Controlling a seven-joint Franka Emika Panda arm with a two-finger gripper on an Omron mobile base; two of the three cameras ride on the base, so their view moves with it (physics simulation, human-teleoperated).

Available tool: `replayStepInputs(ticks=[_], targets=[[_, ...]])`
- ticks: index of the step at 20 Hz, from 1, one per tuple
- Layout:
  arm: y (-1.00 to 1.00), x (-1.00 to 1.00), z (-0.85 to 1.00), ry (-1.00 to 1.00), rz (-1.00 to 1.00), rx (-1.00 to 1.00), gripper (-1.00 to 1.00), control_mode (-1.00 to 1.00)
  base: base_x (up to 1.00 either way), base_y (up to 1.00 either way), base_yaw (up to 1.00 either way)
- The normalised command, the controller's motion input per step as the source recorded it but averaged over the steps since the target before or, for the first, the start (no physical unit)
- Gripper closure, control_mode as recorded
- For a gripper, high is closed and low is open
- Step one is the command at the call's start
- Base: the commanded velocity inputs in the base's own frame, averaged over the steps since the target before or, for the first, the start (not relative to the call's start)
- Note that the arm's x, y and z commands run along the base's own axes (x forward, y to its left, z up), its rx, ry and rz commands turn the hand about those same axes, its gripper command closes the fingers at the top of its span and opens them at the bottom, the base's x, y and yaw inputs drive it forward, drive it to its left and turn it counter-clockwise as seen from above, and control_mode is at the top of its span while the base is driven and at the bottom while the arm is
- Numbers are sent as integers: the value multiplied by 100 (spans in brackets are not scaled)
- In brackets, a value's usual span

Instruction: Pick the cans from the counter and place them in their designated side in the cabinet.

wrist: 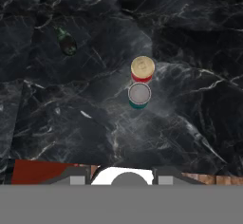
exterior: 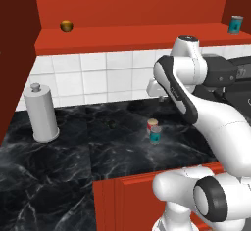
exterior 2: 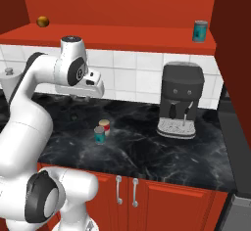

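Cans are seen below the gripper [wrist: 121,180], whose jaws are open and empty, high above the counter [wrist: 57,123]. A red can [wrist: 142,70] and a teal can [wrist: 139,96] stand upright and touching near the counter's middle. A third can [exterior 2: 199,31] stands on the cabinet [exterior 2: 147,44] shelf at its right end, and a ball [exterior 2: 43,21] at its left. A coffee machine [exterior 2: 180,99] is set right of the pair, a grey cylinder [exterior: 41,114] well to their left.
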Motion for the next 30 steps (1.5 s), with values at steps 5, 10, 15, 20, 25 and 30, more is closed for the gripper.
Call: replayStepInputs(ticks=[5, 10, 15, 20, 25, 30], targets=[[4, -3, 0, 0, 0, 0, -100, -100, 0, 0, 0], [3, -23, -6, -1, -3, 0, -100, -100, 0, 0, 0], [0, -21, -13, -2, -3, 0, -100, -100, 0, 0, 0], [0, -14, -20, 0, -3, 0, -100, -100, 0, 0, 0], [-3, -11, -20, 0, -3, 0, -100, -100, 0, 0, 0], [0, -2, -16, 0, 0, 0, -100, -100, 0, 0, 0]])
